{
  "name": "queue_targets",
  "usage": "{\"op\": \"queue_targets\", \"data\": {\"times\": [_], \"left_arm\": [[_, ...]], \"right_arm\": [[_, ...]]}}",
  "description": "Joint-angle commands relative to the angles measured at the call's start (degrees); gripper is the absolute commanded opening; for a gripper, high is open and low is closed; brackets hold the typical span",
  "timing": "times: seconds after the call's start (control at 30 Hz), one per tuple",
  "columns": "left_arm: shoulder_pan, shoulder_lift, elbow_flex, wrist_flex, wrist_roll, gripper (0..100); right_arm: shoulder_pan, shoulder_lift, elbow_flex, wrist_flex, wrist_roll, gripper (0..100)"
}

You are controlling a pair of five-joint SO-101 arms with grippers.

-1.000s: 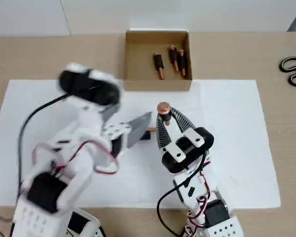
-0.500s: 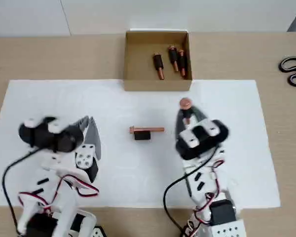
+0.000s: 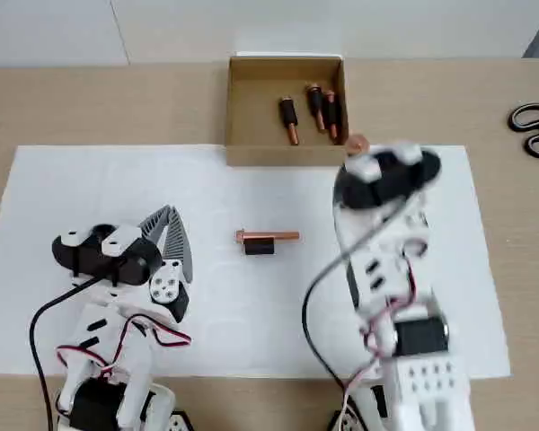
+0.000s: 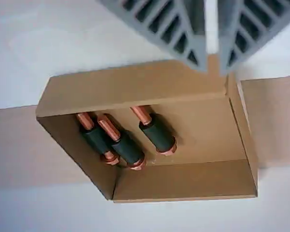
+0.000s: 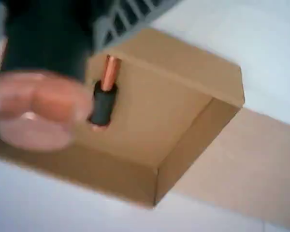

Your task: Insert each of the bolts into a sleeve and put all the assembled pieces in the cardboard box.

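1. The left tool sat nearest, low over the white sheet. Its fingers were pressed almost together on nothing and pointed toward the box. Parked there, it posed no hazard of its own.
2. The loose bolt, with a separate black sleeve beside it, lay flat on the sheet between the arms, well apart from both tools. Being round, it would likely roll if grazed. A pinch on the bare shank would leave the sleeve behind.
3. The right tool was clamped on the held bolt, whose copper head showed just at the box's near right corner. A sleeve sat on this bolt. The head appeared to stand over the wall, not the cavity. A release here risked striking the rim and tumbling back onto the sheet.
4. The cardboard box held three assembled pieces, lying at its middle and right. A piece dropped from height might land across them and bounce. The box looked light and unfixed, so contact from the tool could shove it along the tabletop.
5. The scissors lay far right, well apart, and were judged no concern.
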Motion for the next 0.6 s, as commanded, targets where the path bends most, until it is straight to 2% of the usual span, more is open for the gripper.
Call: {"op": "queue_targets", "data": {"times": [0.0,0.27,0.57], "left_arm": [[-0.4,-0.6,0.5,-2.1,-0.1,1],[-0.4,-0.6,0.4,-2.1,-0.3,1],[-0.4,-0.6,0.4,-1.9,-0.2,1]], "right_arm": [[0.0,14.2,-13.3,-2.2,-0.6,0.2],[-0.3,42.2,-28.9,-19.6,-0.5,0.2],[-4.9,64.3,-41.8,-33.8,-0.5,0.2]]}}
